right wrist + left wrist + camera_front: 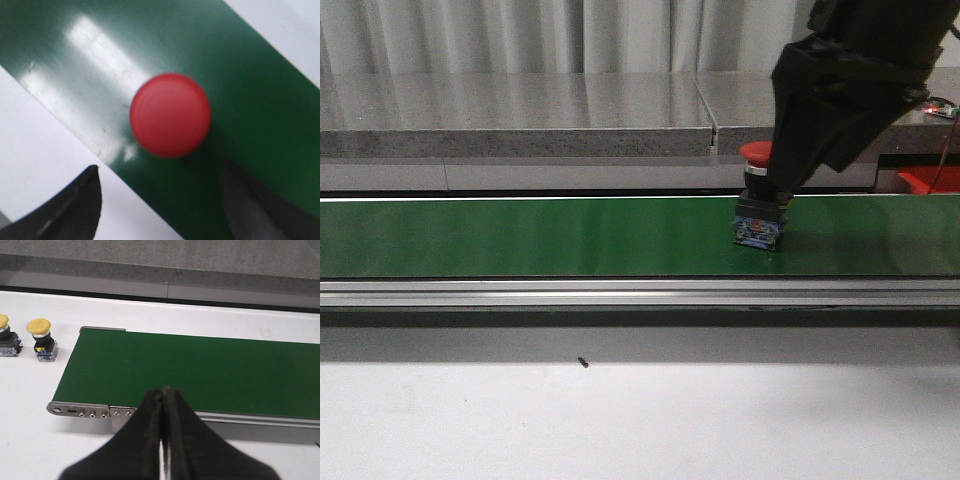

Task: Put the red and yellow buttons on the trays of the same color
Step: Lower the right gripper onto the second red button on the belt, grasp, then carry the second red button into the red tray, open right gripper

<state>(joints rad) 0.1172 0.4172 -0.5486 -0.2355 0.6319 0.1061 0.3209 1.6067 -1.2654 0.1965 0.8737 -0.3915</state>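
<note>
Over on the far left, two yellow buttons [39,326] sit upright on the white table [30,440], just off the end of the green conveyor belt [200,370]. The left gripper [163,405] hangs above the belt's near edge, jaws pressed together on nothing. Further right, a red button [757,152] stands upright on the belt, and the right gripper [160,200] sits right over it, jaws spread wide on either side, not touching it. A red tray [926,179] peeks out at the far right.
</note>
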